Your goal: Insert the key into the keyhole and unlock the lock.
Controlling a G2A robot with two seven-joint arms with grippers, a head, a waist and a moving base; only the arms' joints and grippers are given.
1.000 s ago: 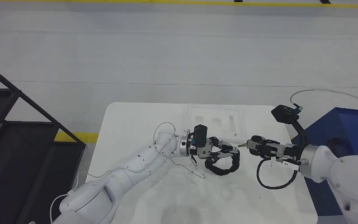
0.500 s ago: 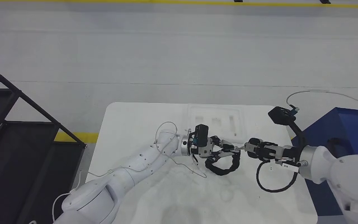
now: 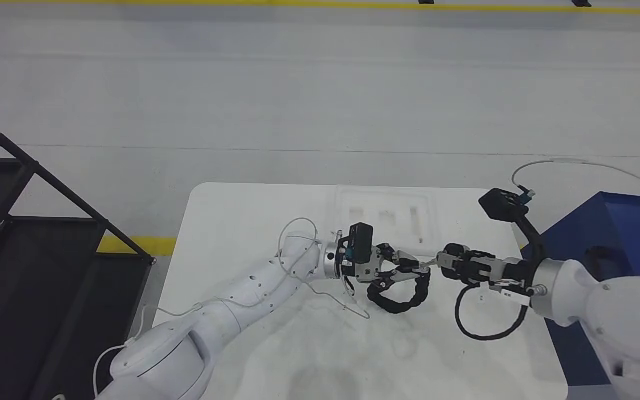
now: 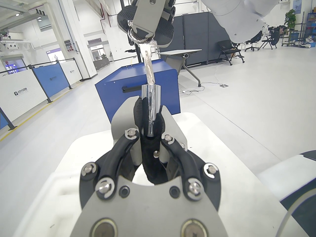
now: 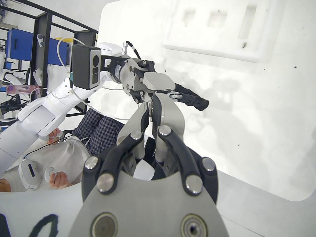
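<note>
Holding the lock (image 4: 151, 104) above the worktop (image 3: 240, 230), about midway between its far and near edges and nearer its right edge than its left. Clamped from both sides in the left gripper (image 4: 148, 110), pads pressed tight against the body. Looks like a short chrome cylinder, bright and mirror-smooth, joined to a thick cable (image 5: 192, 99) in a black sheath. Curls into a loop beneath the left gripper, on the side toward the near edge; cannot tell whether resting on the worktop or hanging just above it. Points its free end away from the left wrist, straight at the right gripper (image 5: 151, 109).

Pinching the key (image 4: 148, 70) by its head, with the right gripper closed flat on it and a small split ring (image 4: 135, 39) poking out beside the pads. Silver, narrow and flat-bladed, roughly in line with the cylinder's axis. Touches the cylinder's end face with the blade tip; cannot tell how deep in, if at all. Sits between the two grippers, facing each other head-on and close together.

Near the far edge, behind the grippers: a white foam tray (image 3: 390, 210) with three rectangular recesses, two squarish and one long. Past the right edge: a blue cabinet (image 3: 610, 215).
</note>
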